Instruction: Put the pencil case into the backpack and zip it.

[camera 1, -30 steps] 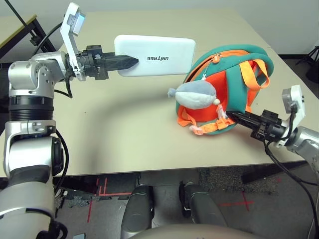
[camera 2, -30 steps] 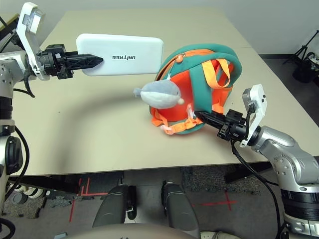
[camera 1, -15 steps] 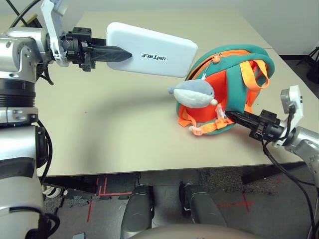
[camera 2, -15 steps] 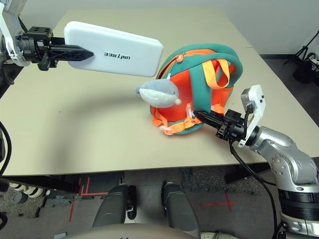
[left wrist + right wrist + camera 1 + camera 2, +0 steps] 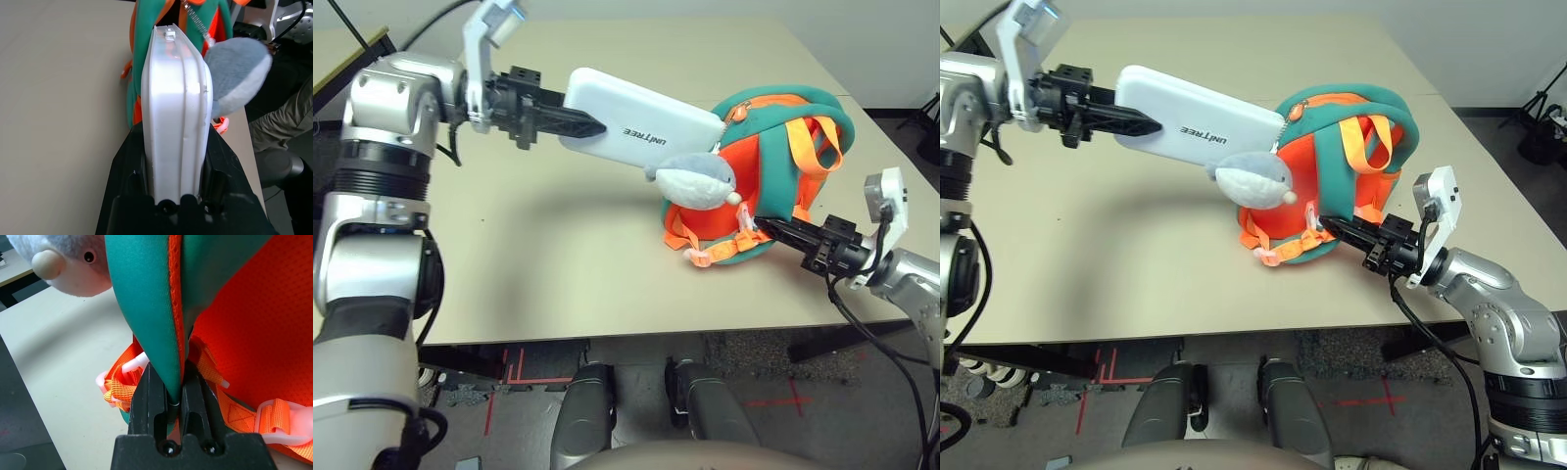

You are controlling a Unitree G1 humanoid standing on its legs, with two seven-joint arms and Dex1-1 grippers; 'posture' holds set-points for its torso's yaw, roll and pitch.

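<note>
Beige desk (image 5: 538,255) filling most of the view, with red tape marks on the floor below its near edge. So here's where things are sitting.

The left gripper (image 5: 592,124) is holding the pencil case (image 5: 641,125) up in the air over the desk, with its fingers clamped on one short end. The case's long axis is running straight out from those fingers toward the backpack (image 5: 773,176), tipping down a bit at the far end. That far end is right at the backpack's upper edge, next to the orange zipper line and a small spring-like dangle there. I can't tell whether the tip is actually inside the opening or just touching the rim. The grey plush shark (image 5: 697,181) is hanging just beneath the case's far end, so it's kind of in the way.

The backpack is sitting toward the right side of the desk, closer to the near edge than the far one. The right gripper (image 5: 177,382) is pinching the teal fabric edge low on the bag, fingers narrow and closed on it, which looks like it's bracing the bag.

My read: insertion is just starting. The whole thing is turning on that long axis lining up with the zipper slot, so pushing along it should work if the mouth is gaping wide enough. Zipping isn't done yet.
</note>
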